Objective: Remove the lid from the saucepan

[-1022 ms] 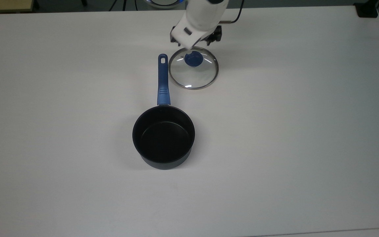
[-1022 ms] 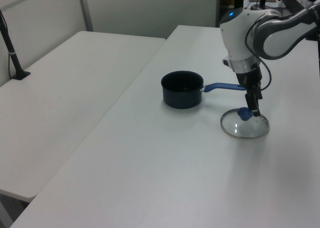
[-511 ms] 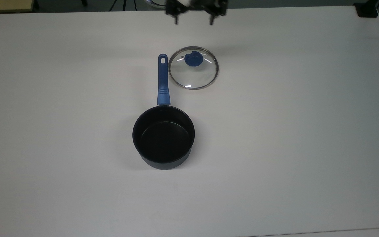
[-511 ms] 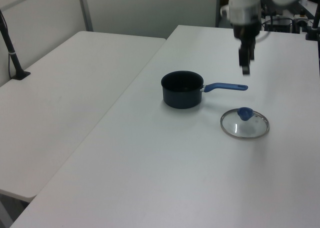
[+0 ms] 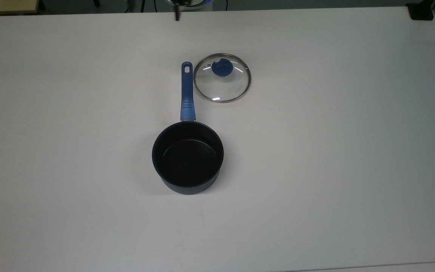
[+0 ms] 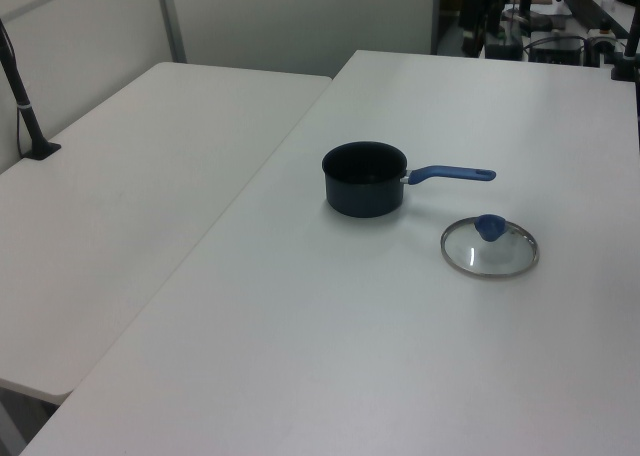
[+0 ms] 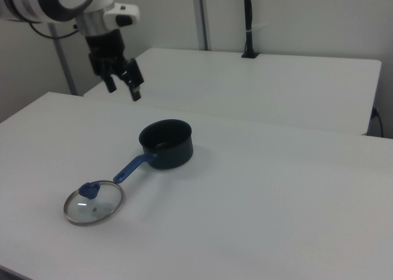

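The saucepan (image 5: 187, 156) (image 6: 365, 176) (image 7: 166, 143) stands uncovered mid-table, dark navy with a black inside, its blue handle (image 5: 186, 94) pointing toward the top view's top edge. Beside the handle's end the glass lid (image 5: 222, 77) (image 6: 490, 248) (image 7: 93, 203) lies flat on the table, blue knob (image 5: 222, 68) up. In the right view my gripper (image 7: 124, 91) hangs open and empty, high above the table. It is beyond the pan at the right view's upper left, well apart from both the pan and the lid.
The white table (image 5: 315, 151) spreads wide around the pan. A second white table (image 6: 130, 196) (image 7: 264, 83) adjoins it, with a black post (image 6: 20, 96) (image 7: 247, 22) on it. A black object (image 5: 421, 11) sits at the top view's top right corner.
My gripper has let go of the lid's knob, risen and pulled back past the top view's top edge. The lid and the saucepan have stayed where they were.
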You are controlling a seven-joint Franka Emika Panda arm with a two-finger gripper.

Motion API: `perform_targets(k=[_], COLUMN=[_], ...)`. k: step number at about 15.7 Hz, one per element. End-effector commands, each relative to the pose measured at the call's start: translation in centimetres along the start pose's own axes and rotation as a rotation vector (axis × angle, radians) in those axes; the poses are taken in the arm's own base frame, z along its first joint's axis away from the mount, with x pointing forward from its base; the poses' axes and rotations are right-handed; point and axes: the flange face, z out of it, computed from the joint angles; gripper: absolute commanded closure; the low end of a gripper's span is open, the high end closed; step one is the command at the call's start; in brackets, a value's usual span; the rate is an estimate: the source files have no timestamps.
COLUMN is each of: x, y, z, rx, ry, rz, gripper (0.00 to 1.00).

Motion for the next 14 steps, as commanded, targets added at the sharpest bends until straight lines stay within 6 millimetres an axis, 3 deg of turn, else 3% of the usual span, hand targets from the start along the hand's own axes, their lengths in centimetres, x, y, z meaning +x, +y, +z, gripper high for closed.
perform_targets(k=[1, 7, 14], x=[1.8, 1.8, 1.6], y=[3.0, 3.4, 2.2], z=[-1.2, -1.6, -1.1], rx=[-0.010, 0.003, 0.000], ry=[0.077, 0.082, 0.066], rz=[-0.083, -0.092, -0.123], gripper=[0.00, 0.00, 0.00])
